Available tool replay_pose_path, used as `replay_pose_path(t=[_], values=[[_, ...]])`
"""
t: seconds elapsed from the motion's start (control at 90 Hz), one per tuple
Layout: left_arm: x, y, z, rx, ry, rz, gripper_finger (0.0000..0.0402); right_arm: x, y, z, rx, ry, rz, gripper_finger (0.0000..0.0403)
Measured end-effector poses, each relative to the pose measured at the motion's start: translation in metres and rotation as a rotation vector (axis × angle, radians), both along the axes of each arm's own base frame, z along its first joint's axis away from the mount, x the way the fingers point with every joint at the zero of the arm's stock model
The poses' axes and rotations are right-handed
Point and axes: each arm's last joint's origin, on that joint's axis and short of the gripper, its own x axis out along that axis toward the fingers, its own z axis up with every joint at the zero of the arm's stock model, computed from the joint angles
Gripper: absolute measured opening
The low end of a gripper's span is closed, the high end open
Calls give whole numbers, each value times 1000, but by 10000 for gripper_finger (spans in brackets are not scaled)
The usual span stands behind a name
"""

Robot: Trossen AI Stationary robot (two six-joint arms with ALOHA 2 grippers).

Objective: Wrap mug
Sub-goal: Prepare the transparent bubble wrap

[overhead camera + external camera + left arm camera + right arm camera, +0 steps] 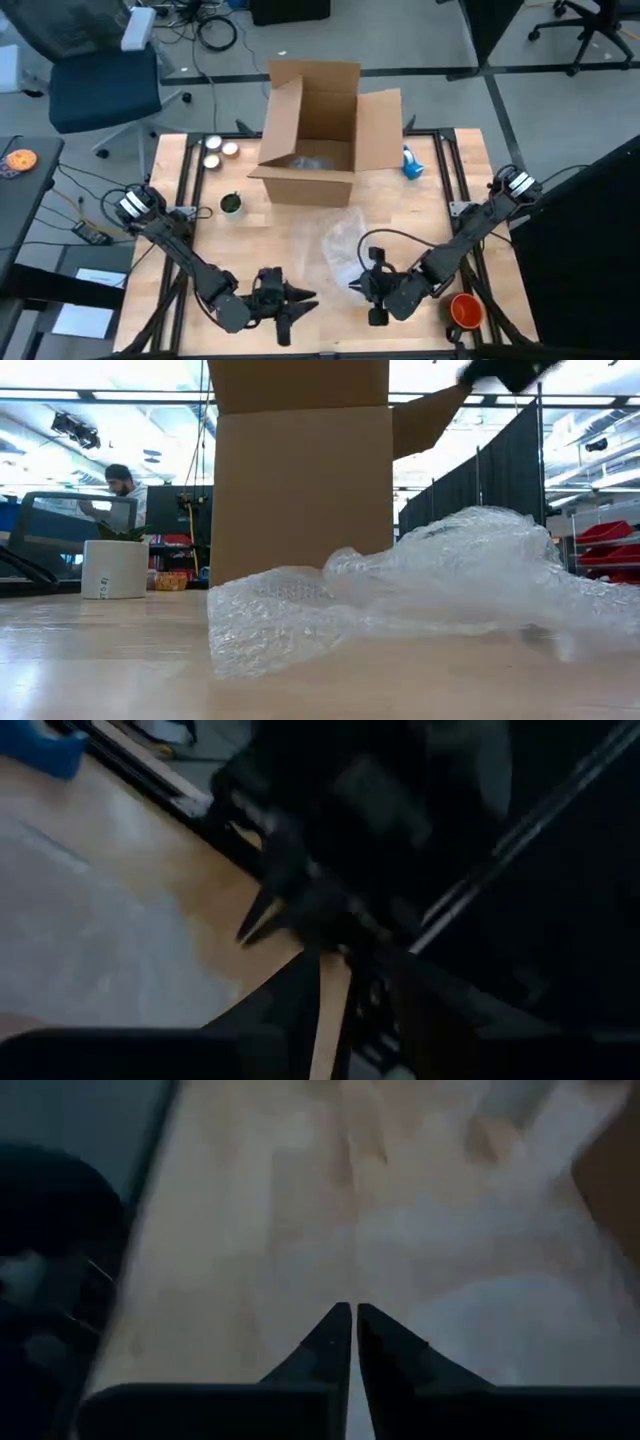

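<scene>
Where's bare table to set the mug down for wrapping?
Free: the wood between the left gripper and right gripper, just in front of the bubble wrap, and the strip left of the wrap, below the small plant pot. Crowded: the cardboard box fills the middle back.

The left tool [335,982] shows at the bottom of the frame, its two dark fingers [290,1005] slightly apart. The pale wooden table [110,910] fills the left half. A blue object [40,745] sits at upper left. Dark, blurred machinery [330,850] occupies the centre and right.
</scene>
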Motion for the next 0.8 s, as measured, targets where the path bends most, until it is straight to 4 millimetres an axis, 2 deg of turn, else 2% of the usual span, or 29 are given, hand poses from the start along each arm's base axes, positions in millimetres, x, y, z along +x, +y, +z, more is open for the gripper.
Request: replay_pose_path(t=[0.067, 0.2, 0.289, 0.378, 0.6, 0.8], values=[[0, 0, 0, -3, -3, -2, 106, 4, -2, -10, -10, 14, -23, 0], [4, 4, 3, -14, -22, 9, 106, 25, -5, -35, -5, 26, -43, 0], [5, 5, 0, 56, 11, 15, 106, 37, -6, -52, 33, 58, -8, 0], [4, 7, -12, 171, 113, 10, 106, 46, -13, -62, 67, 143, 27, 0], [10, 16, -66, 291, 395, 20, 106, 56, -26, -60, 105, 164, -27, 0], [28, 34, -130, 184, 669, -49, 106, 51, -32, -65, 160, 259, -74, 0]])
